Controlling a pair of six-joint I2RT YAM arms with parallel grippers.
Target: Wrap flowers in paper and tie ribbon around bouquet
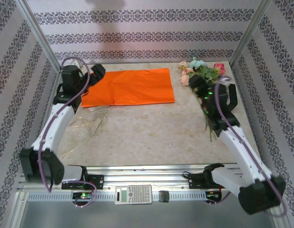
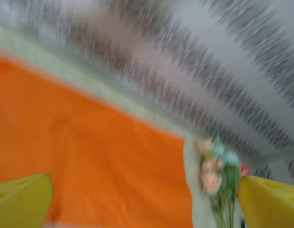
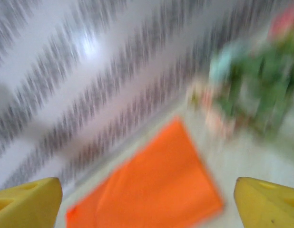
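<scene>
Top cam sits high behind the arm bases [image 1: 83, 183], looking down and forward, so you get the whole table [image 1: 151, 137] up to the back wall [image 1: 147, 28]. Left wrist cam is raised well above the orange paper [image 2: 90, 156], facing across it toward the flowers [image 2: 216, 175]; pretty blurry. Right wrist cam looks from beside the flowers back over the paper to the wall, blurry too. All three share paper and flowers.

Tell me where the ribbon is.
Top view: the ribbon lies on the table's left side, just off the paper's near edge, beside the left arm.
</scene>
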